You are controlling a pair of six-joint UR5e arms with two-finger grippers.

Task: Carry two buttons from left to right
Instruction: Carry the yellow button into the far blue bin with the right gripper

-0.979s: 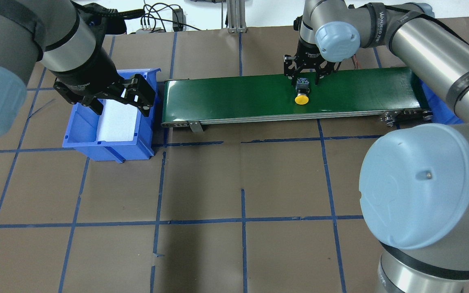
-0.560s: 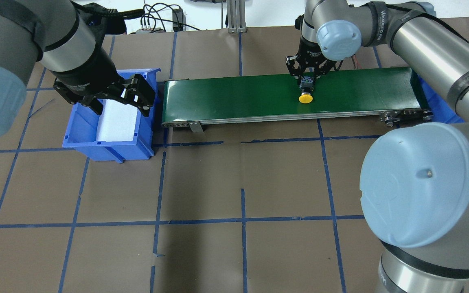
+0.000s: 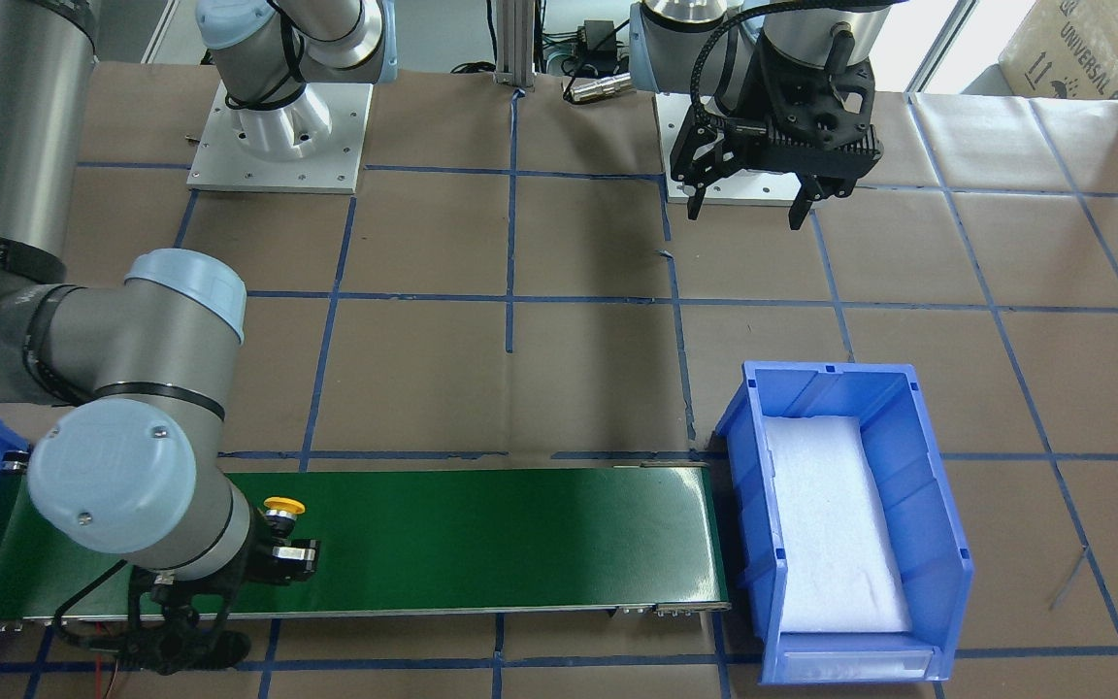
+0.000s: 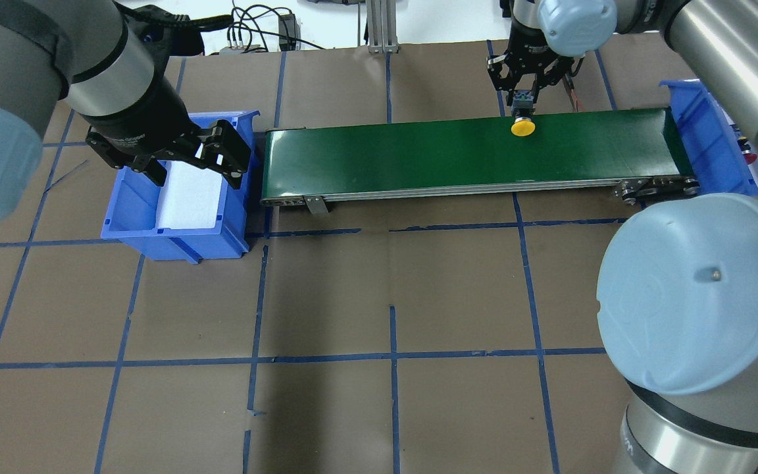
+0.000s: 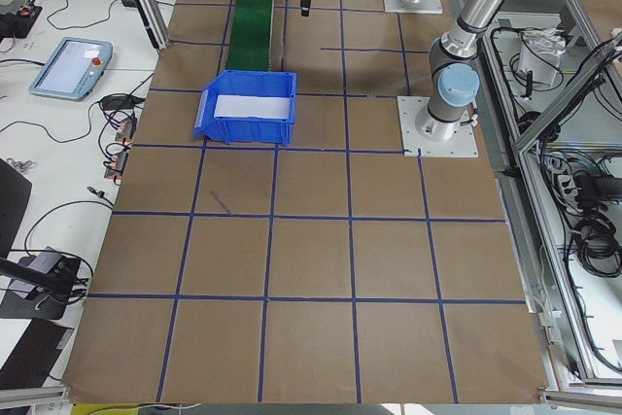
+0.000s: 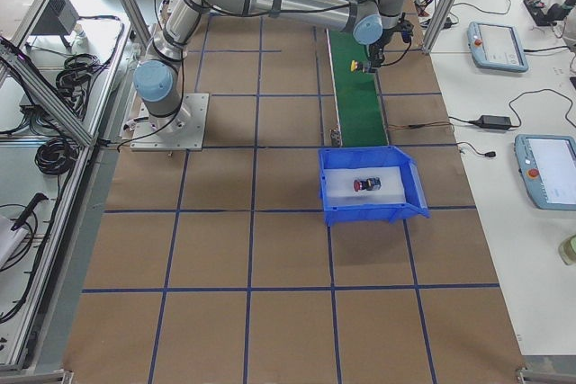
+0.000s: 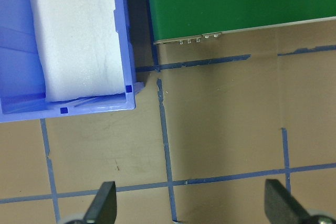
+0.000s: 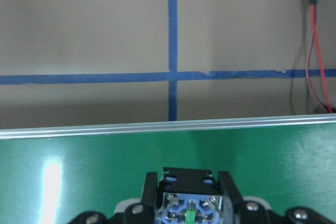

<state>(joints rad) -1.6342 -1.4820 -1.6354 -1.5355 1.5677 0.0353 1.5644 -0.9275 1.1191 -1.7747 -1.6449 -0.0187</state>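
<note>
Yellow button (image 4: pixel 523 127): dark body clamped between the fingers of the right gripper (image 4: pixel 524 99), over the far edge of the green conveyor belt (image 4: pixel 385 158). Red button (image 6: pixel 364 184): lying on white foam in the right-end blue bin (image 6: pixel 371 214). Left gripper (image 4: pixel 196 168): fingers apart, holding nothing, above the bare table beside the left-end blue bin (image 4: pixel 175 247).

Right gripper (image 4: pixel 524 102) jaws closed on yellow button (image 4: pixel 523 128), button raised off green belt (image 4: pixel 385 155), carried rightward
</note>
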